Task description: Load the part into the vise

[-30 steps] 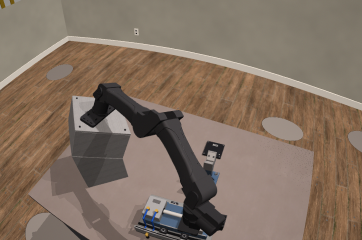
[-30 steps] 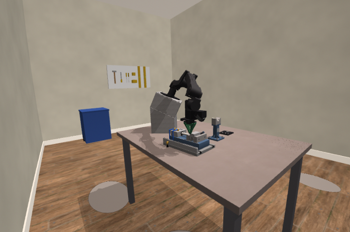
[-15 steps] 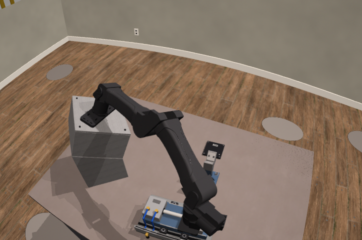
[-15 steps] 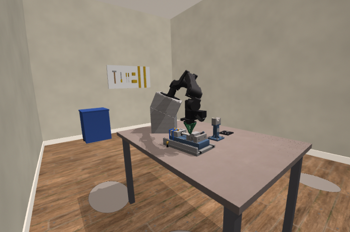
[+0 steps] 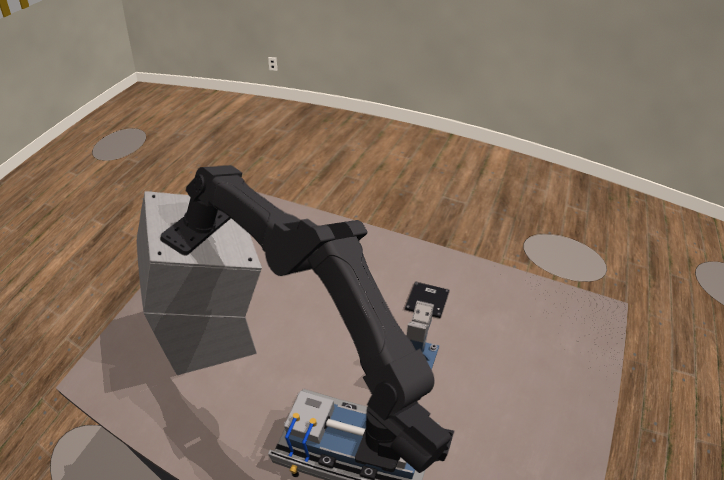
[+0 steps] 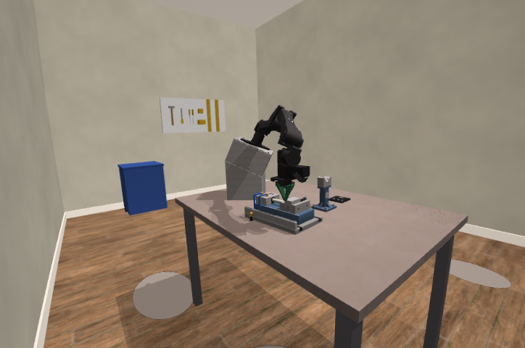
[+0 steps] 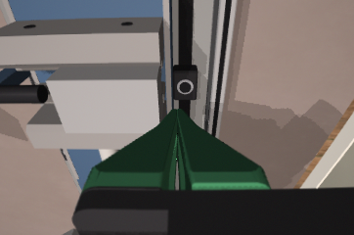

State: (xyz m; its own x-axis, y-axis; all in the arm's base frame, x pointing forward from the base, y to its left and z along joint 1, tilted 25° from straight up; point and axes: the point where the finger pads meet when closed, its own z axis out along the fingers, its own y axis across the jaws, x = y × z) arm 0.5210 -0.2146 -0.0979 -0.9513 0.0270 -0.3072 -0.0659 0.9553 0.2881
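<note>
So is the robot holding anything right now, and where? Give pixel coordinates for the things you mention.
No, nothing is held: the green pointed fingers [image 6: 285, 200] are shut with their tips together, beside the pale grey block [image 7: 109, 107].

Closed green jaws [image 7: 177, 114], pale block [image 7: 107, 103], black rod [image 7: 20, 93]

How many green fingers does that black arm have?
2 green fingers: in the wrist view, one is on the left and one on the right, tips together. No others show.
</note>
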